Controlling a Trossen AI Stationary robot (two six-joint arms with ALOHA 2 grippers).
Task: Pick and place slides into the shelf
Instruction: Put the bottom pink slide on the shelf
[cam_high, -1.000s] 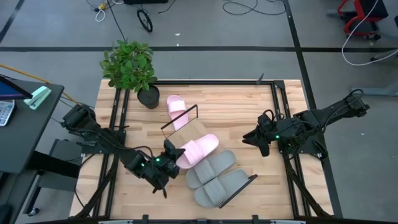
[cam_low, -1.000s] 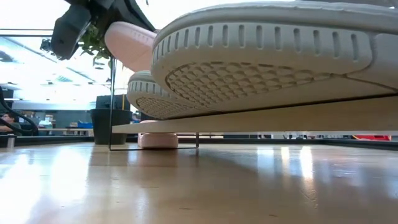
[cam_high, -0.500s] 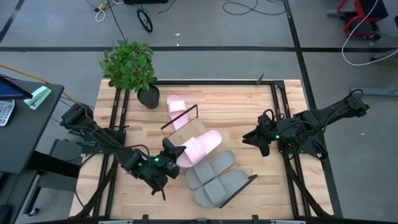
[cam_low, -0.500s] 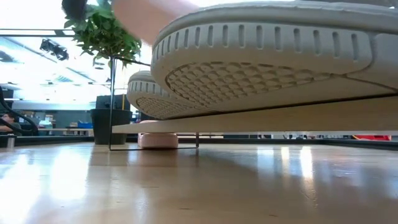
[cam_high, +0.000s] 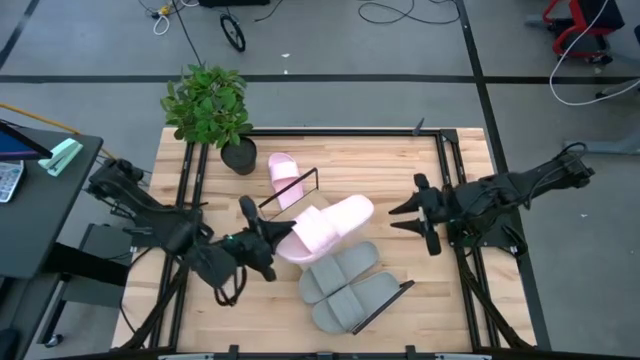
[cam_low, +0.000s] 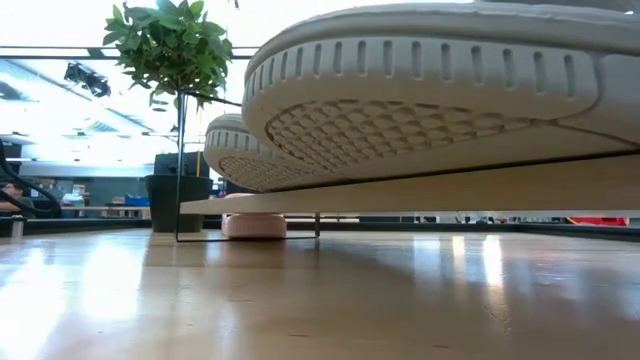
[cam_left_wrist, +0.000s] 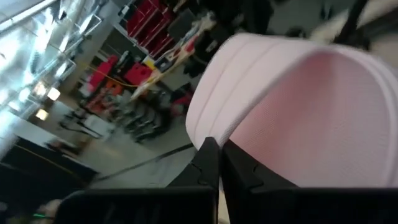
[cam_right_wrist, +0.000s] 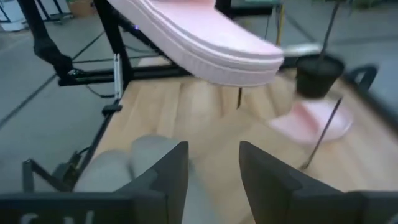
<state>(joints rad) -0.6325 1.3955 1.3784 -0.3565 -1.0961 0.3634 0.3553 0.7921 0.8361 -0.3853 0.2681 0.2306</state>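
Observation:
My left gripper (cam_high: 272, 232) is shut on a pale pink slide (cam_high: 328, 224), which hangs above the shelf (cam_high: 303, 208) and shows in the right wrist view (cam_right_wrist: 205, 37) from below. Two grey slides (cam_high: 345, 285) lie side by side on the shelf board (cam_low: 450, 190). The second pink slide (cam_high: 283, 174) lies on the table at the shelf's far left end. My right gripper (cam_high: 405, 218) is open and empty to the right of the shelf, and its fingers point toward the held slide. My left gripper pinches the pink slide's end nearest the table's left edge (cam_left_wrist: 211, 127) between its two fingers. The fingers come slanting from the table's near left side, along the slide's length. The slide is lifted clear of the shelf and table and juts out toward the right gripper.
A potted plant (cam_high: 208, 105) stands at the table's far left corner. Thin dark wire frames (cam_high: 290, 190) rise at the shelf's two ends. Bare tabletop lies between the shelf and the right arm.
My left gripper has gone up and toward the table's far edge with the pink slide. The slide has risen out of the low view, and its free end has moved toward the far right, above the shelf.

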